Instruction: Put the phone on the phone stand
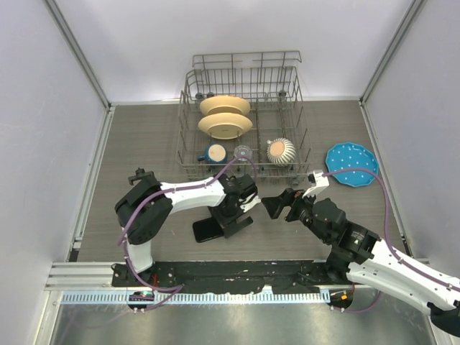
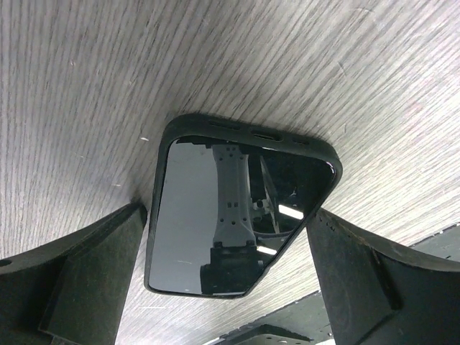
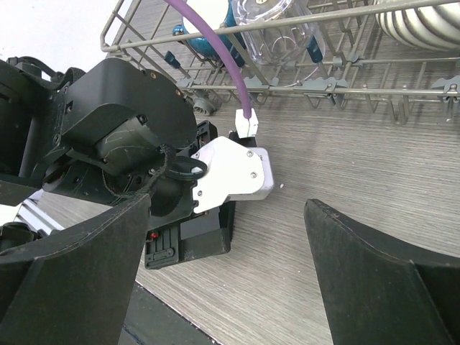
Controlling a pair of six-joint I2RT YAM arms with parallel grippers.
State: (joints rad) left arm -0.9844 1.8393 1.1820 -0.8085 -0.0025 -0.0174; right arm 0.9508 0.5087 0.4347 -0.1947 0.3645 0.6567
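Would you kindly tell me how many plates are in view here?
3. A cream plate and a second cream plate stand in the dish rack; a blue plate lies on the table right of it. The rack could hide more.

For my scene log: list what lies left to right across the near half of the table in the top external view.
In order: flat glossy black phone → right arm's black tool, fingers apart → round blue plate with white dots.
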